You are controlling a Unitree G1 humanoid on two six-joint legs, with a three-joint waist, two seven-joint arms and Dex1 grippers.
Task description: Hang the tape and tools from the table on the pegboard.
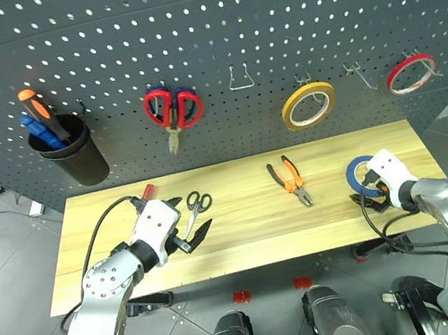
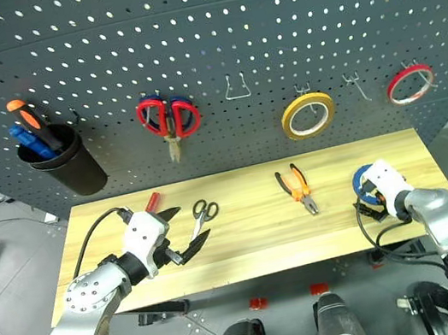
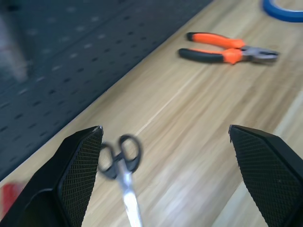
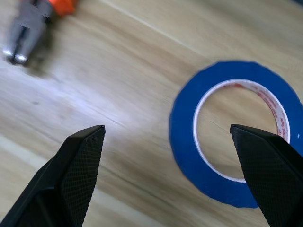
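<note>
The blue tape (image 4: pixel 182 130) lies flat on the right end of the table (image 1: pixel 244 233). My right gripper (image 4: pixel 166 127) hovers open just over its near edge, nothing between the fingers. Black-handled scissors (image 1: pixel 197 204) lie on the left part of the table, and my left gripper (image 1: pixel 194 213) is open beside and slightly above them, empty. The scissors (image 3: pixel 120 163) also show between its fingers in the left wrist view. The screwdriver's red handle (image 2: pixel 152 202) peeks out behind the left wrist. Orange-and-black pliers (image 1: pixel 289 178) lie mid-table. The dark grey pegboard (image 1: pixel 224 20) rises behind.
On the pegboard hang red-handled scissors (image 1: pixel 173 107), a yellow roll (image 1: pixel 309 106) and a thin red roll (image 1: pixel 410 74). A black cup (image 1: pixel 74 155) holds an orange-and-black screwdriver. Bare hooks (image 1: pixel 240 78) sit between the scissors and the yellow roll.
</note>
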